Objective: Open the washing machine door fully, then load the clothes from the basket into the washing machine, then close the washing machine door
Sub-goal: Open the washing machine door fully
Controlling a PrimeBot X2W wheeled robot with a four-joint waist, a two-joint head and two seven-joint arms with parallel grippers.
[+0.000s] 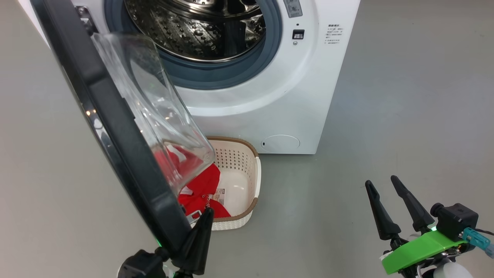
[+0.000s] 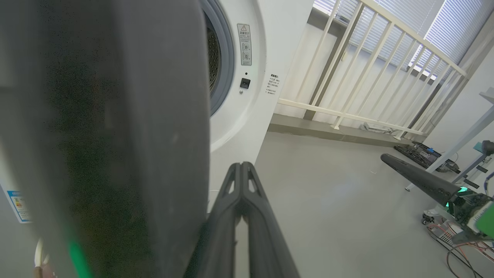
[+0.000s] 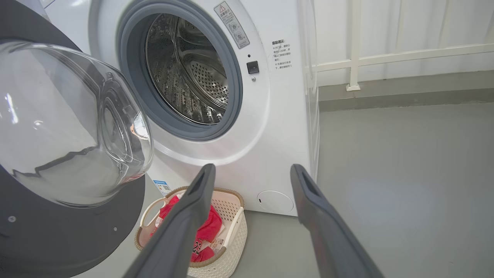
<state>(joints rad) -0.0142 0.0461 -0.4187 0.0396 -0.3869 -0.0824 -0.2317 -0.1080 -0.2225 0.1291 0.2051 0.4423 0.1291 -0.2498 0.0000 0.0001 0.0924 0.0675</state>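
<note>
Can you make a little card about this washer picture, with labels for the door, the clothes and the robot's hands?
washing machine door: open, swung out on the left
drum: no clothes in the part that shows
basket: on the floor by the washing machine, partly behind the door
clothes: red, lying in the basket
left jaws: shut, beside the door's lower edge
right jaws: open, holding nothing

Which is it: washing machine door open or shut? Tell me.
Open: the washing machine door stands swung away, baring the steel drum.
</note>
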